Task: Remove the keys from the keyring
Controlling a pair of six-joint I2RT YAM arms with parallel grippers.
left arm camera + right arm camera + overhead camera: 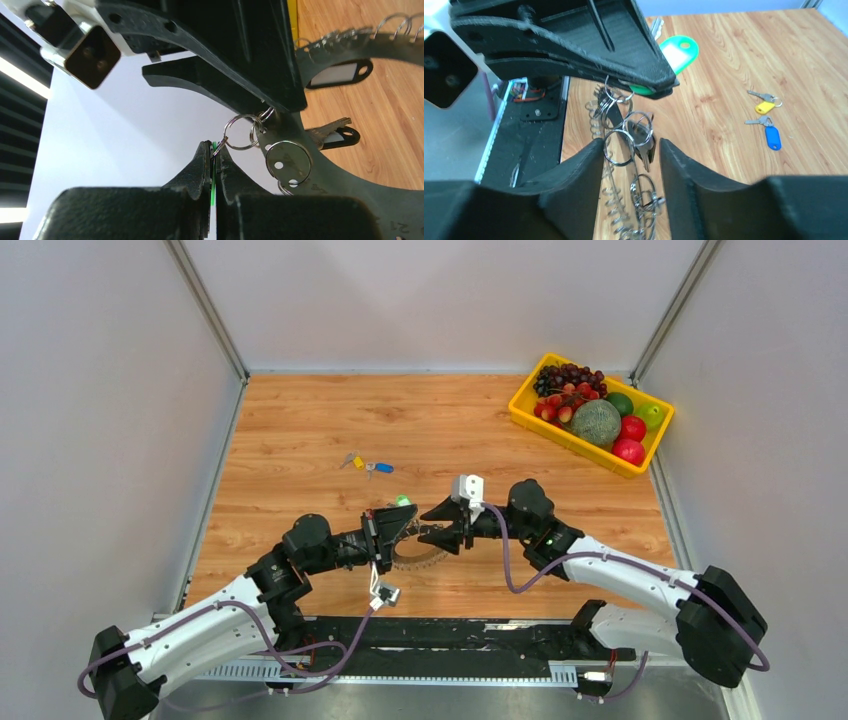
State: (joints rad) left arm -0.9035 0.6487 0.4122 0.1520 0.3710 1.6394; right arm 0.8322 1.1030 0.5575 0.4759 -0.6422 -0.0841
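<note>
Holding the green-tagged key (679, 50) at centre frame, my left gripper (213, 150) has clenched jaws; my right gripper (631, 150) stands released astride the keyring (420, 558), lower centre of the bench (450, 420). If I pull now, the unheld keyring may simply follow, or the tag may slip.

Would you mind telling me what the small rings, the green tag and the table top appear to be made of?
The small rings look like bare steel wire: thin, silvery, with bright glints. The green tag looks like glossy plastic, evenly coloured around a paler window. The table top shows plank-like wood grain with satin sheen; possibly laminate, not solid wood.
</note>
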